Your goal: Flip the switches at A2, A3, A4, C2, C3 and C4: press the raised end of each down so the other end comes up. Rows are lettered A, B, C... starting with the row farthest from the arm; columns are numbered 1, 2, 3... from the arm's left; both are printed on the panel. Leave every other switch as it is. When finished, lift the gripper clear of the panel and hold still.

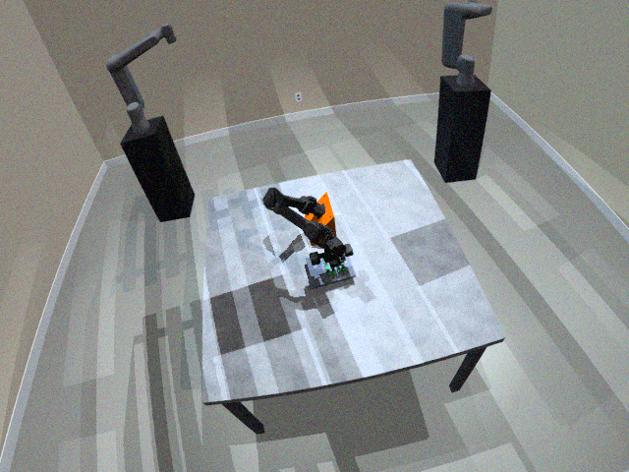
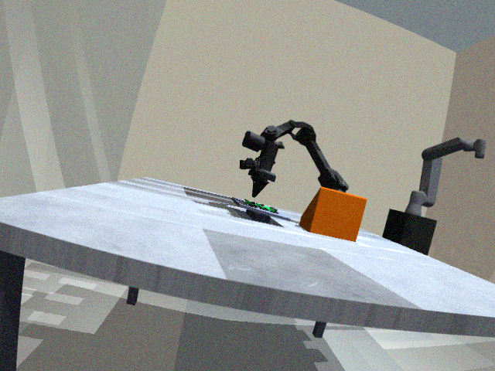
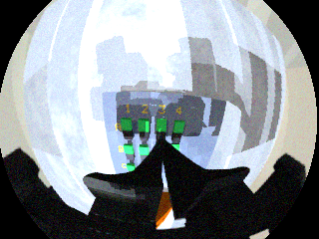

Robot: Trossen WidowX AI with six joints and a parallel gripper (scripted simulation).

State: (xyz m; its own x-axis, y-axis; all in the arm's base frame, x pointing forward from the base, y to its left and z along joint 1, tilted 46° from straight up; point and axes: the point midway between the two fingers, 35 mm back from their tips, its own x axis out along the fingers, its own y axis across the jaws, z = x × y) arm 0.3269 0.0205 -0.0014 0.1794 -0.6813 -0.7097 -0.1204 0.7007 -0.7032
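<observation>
The switch panel (image 1: 314,268) (image 3: 110,115) lies on the table with green-ended switches and yellow labels. In the wrist view, switches A1 (image 3: 127,124), A2 (image 3: 144,125), A3 (image 3: 161,124) and A4 (image 3: 178,126) show green far ends. B1 (image 3: 129,148), B2 (image 3: 144,149), B4 (image 3: 175,148) and part of C1 (image 3: 131,166) also show; B3 and C2 to C4 are hidden behind the fingers. Which ends are raised is hard to tell. My gripper (image 2: 254,195) (image 3: 162,138) is shut and empty, its tips above the panel, in line with column 3 just below A3's green end.
An orange block (image 1: 327,210) (image 2: 336,213) stands by the arm's base on the table (image 1: 366,345) (image 2: 120,223). Two grey arms on black pedestals (image 1: 158,172) (image 1: 462,132) stand beyond the table. Shadows fall across the panel.
</observation>
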